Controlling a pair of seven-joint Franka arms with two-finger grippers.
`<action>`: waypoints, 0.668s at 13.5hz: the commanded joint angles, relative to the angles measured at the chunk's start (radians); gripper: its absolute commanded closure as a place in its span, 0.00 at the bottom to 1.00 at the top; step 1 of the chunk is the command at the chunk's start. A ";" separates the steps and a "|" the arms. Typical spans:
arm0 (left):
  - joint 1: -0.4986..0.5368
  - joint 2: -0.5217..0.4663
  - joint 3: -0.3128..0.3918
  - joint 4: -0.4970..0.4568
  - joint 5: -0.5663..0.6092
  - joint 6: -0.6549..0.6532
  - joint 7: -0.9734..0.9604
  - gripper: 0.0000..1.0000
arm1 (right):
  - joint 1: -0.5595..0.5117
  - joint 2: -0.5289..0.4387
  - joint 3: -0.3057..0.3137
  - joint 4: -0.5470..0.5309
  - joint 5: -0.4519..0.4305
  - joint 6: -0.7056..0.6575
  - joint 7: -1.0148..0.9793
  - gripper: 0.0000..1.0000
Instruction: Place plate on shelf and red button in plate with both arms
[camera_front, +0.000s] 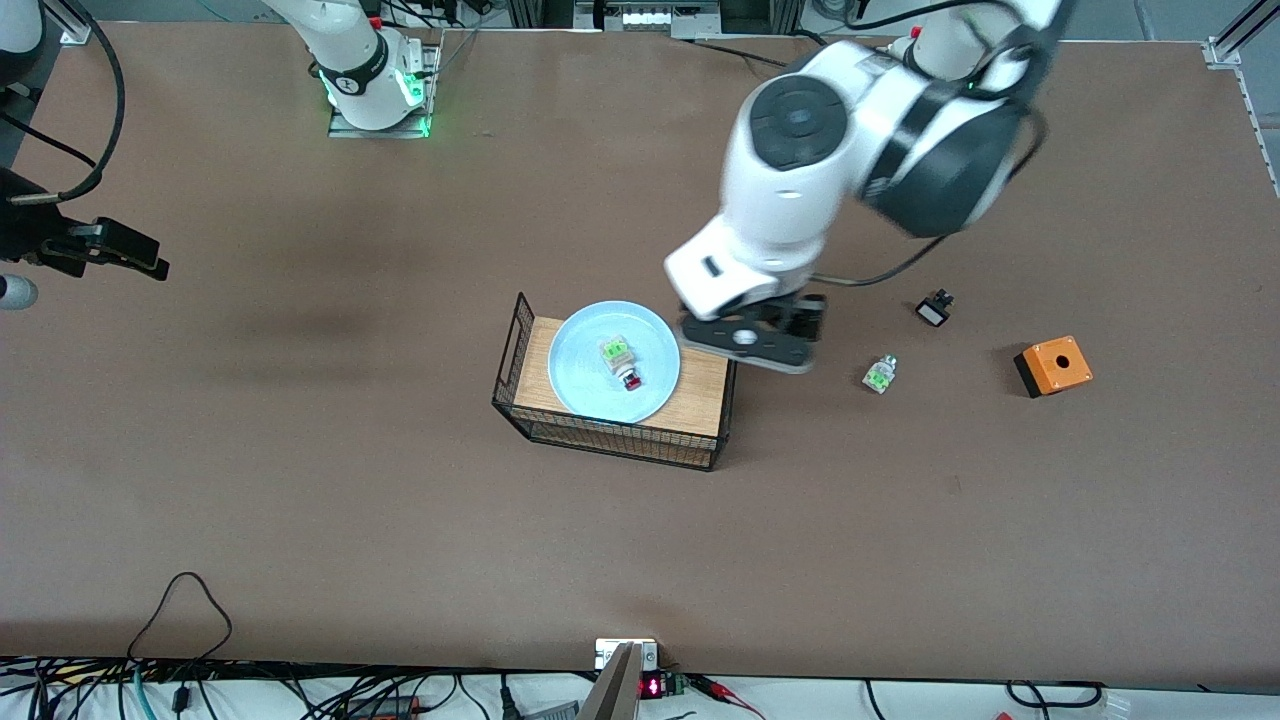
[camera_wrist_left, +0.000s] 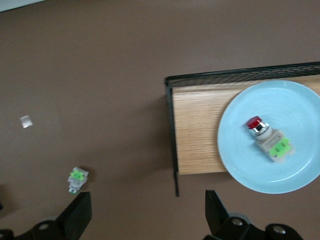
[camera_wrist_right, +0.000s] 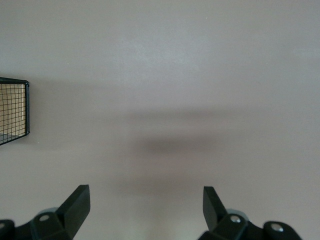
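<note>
The round pale blue plate sits on a wire-sided wooden tray, holding the red-capped white-and-green button. We see the left end effector over the tray's edge, wide open and empty. The right end effector, half cut off, waits open over bare bench.

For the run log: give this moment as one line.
red button on plate | plate on rack | left gripper open beside plate | right gripper open, waiting

Glossy plate on wood-grain board (black wire rack).
</note>
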 joint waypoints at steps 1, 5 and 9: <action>0.079 -0.061 -0.017 -0.029 0.011 -0.055 0.002 0.00 | -0.002 -0.018 0.001 -0.005 -0.003 -0.006 0.003 0.00; 0.187 -0.116 -0.020 -0.029 0.004 -0.167 0.016 0.00 | 0.006 -0.018 0.004 -0.005 0.000 -0.002 0.003 0.00; 0.301 -0.166 -0.050 -0.029 -0.039 -0.244 0.090 0.00 | 0.007 -0.018 0.008 -0.005 0.006 0.003 0.003 0.00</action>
